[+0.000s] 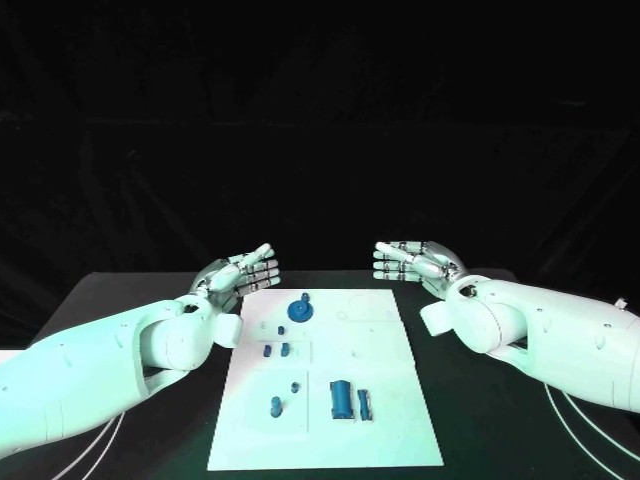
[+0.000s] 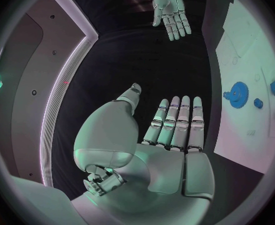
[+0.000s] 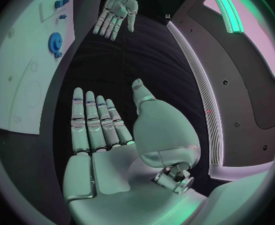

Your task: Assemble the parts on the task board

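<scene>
Left hand: I see my left hand held flat, fingers straight and apart, holding nothing, raised beside the far left corner of the task board.
Right hand: my right hand mirrors it off the far right corner, fingers spread, palm bare.
Board: it lies in the middle of the black table, between my two arms.
Parts: a blue gear sits near the far end; small blue pieces lie mid-board; a blue block and a slim blue bar lie side by side at the near end, with a little peg to their left.
Stage: with both hands off the board, this fits either parts waiting to be fitted or a pause between fittings; I cannot settle which.
Doing it well: I judge any reach should come down from above, fingers narrowed, so neighbouring pieces stay put.
Hard to read: whether the gear is seated or merely lying there; the board's sockets are faint outlines.
</scene>
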Robot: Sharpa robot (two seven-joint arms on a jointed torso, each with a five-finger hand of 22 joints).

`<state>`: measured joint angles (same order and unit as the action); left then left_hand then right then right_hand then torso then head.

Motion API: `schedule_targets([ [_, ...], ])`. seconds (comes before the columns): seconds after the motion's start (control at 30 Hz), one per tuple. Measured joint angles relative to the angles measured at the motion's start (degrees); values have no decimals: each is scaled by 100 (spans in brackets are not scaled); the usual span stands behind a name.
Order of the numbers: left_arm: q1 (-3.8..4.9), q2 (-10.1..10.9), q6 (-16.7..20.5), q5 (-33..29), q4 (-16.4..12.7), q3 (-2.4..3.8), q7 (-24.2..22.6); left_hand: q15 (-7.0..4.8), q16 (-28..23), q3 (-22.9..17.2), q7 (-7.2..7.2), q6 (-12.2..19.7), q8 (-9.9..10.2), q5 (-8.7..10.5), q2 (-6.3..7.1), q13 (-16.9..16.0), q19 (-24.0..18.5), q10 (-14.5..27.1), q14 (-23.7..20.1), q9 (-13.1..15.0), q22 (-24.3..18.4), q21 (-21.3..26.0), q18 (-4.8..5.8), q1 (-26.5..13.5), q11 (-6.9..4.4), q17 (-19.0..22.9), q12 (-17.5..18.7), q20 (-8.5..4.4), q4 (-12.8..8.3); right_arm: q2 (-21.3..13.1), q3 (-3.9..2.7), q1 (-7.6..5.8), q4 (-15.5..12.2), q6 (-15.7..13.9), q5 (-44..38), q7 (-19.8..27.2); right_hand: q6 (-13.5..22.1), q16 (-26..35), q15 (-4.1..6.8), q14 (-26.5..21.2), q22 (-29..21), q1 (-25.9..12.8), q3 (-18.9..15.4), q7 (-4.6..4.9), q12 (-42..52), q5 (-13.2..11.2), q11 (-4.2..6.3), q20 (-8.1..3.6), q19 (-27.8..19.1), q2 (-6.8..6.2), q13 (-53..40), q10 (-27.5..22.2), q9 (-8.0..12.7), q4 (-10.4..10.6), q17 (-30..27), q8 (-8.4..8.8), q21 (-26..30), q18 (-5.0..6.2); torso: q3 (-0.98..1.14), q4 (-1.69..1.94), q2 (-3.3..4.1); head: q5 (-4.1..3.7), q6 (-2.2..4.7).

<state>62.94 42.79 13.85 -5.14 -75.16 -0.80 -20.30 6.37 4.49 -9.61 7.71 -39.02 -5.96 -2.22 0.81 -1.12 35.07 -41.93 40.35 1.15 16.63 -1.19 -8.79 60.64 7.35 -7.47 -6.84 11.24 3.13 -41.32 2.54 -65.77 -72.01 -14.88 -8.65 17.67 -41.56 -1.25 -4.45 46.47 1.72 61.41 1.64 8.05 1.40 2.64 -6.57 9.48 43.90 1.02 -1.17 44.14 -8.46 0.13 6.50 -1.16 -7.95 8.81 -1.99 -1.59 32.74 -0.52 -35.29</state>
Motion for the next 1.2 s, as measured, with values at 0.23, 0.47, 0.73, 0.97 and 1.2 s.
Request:
schedule_targets([
  [0.23, -73, 75, 514, 55, -449, 32, -99, -306, -308, 229, -200, 1004, 348, 143, -57, 79, -901, 1080, -1038, -79, -427, 53, 168, -1560, -202, 191, 242, -290, -230, -93, -92, 182, -595, -528, 136, 157, 1075, 61, 307, -1200, -119, -1582, -84, -209, -75, -167, 273, -246, -1134, -70, 81, -1139, 220, -5, -294, 71, 205, -177, 150, 119, -119, 47, 81],
  [0.47, -207, 140, 1529, 195, -1082, 53, -356, -534, -383, 416, -555, 1736, 500, 183, -74, 98, -1559, 1864, -1796, -95, -739, 84, 310, -2694, -554, 550, 540, -500, -294, -248, -193, 427, -1352, -1531, 411, 530, 1844, 87, 402, -2065, -150, -2724, -116, -552, -104, -212, 540, -466, -1944, -93, 100, -1960, 532, -6, -538, 75, 547, -266, 191, 152, -149, 51, 91],
  [0.73, -273, 188, 2487, 344, -1429, 71, -635, -613, -407, 804, -716, 2348, 557, 187, -79, 104, -2092, 2523, -2430, -104, -1001, 84, 677, -3649, -688, 695, 619, -872, -301, -329, -248, 550, -1752, -2445, 688, 890, 2507, 87, 430, -2801, -163, -3699, -132, -738, -105, -234, 628, -818, -2644, -101, 109, -2660, 765, -21, -621, 75, 725, -637, 198, 158, -155, 52, 92],
  [0.97, -278, 194, 2825, 409, -1462, 73, -760, -630, -407, 886, -753, 2734, 557, 186, -81, 106, -2435, 2939, -2830, -108, -1260, 84, 789, -4249, -719, 724, 645, -1053, -303, -336, -251, 558, -1782, -2756, 812, 1033, 2914, 87, 443, -3255, -164, -4297, -132, -783, -105, -234, 649, -906, -3078, -100, 110, -3092, 816, -21, -635, 97, 750, -759, 199, 159, -156, 52, 92],
  [1.2, -279, 195, 2938, 434, -1463, 74, -810, -635, -428, 915, -769, 3036, 557, 186, -79, 106, -2703, 3265, -3144, -109, -1539, 84, 795, -4716, -734, 733, 645, -1111, -301, -337, -251, 558, -1783, -2864, 861, 1089, 3233, 87, 446, -3617, -163, -4771, -132, -799, -104, -234, 654, -937, -3415, -101, 110, -3432, 832, -21, -643, 97, 759, -759, 199, 159, -157, 52, 92],
])
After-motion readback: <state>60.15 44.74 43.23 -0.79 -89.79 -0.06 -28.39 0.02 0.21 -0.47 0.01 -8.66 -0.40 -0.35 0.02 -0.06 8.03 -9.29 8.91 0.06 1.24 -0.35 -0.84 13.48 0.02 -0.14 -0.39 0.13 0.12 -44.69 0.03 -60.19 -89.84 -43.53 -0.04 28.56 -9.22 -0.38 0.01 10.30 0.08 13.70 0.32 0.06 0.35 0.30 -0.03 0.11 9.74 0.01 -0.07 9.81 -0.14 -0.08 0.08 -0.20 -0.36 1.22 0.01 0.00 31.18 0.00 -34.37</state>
